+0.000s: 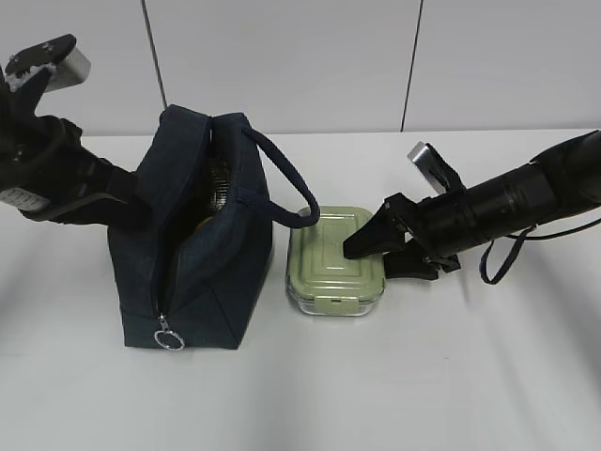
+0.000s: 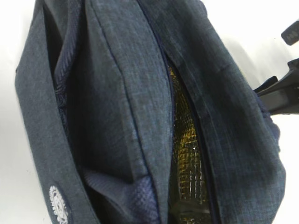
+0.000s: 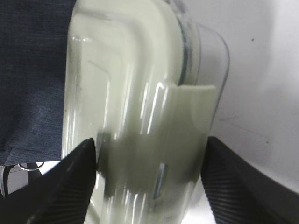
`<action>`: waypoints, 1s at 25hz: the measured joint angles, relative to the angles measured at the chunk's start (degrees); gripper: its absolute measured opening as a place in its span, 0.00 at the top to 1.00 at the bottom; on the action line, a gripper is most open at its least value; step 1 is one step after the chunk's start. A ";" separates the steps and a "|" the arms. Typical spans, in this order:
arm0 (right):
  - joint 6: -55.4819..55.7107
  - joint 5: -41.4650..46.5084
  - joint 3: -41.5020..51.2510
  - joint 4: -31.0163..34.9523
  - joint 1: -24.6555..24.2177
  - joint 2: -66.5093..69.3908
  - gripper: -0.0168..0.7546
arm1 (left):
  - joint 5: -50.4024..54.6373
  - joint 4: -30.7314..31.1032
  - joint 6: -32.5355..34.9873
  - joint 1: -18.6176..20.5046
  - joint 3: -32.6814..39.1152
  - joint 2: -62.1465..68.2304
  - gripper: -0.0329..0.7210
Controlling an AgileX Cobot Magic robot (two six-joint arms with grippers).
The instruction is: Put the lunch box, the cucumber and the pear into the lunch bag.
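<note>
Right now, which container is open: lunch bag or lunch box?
The navy lunch bag: its zipper gapes, showing foil lining. The green-lidded lunch box has its lid on.

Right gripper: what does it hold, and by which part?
The right gripper spans the lunch box at its right edge, one finger over the lid, the other by the base.

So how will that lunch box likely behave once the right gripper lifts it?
The lunch box looks rigid, so it should not flex. Its glossy ribbed lid and clear base may be slippery between the right gripper's fingers. Flat-sided, it is unlikely to roll.
</note>
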 joint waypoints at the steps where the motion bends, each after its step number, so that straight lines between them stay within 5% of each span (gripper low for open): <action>1: -0.09 -0.12 0.00 0.00 0.00 0.00 0.28 | 0.00 0.00 0.00 0.00 0.00 0.00 0.96; 10: 0.15 0.56 -0.13 0.41 0.12 0.00 0.49 | -0.05 0.00 0.00 0.00 0.00 0.00 0.96; 25: -0.06 2.63 -0.59 -3.53 -5.12 -10.56 0.50 | 0.17 0.00 0.00 0.00 0.00 0.00 0.96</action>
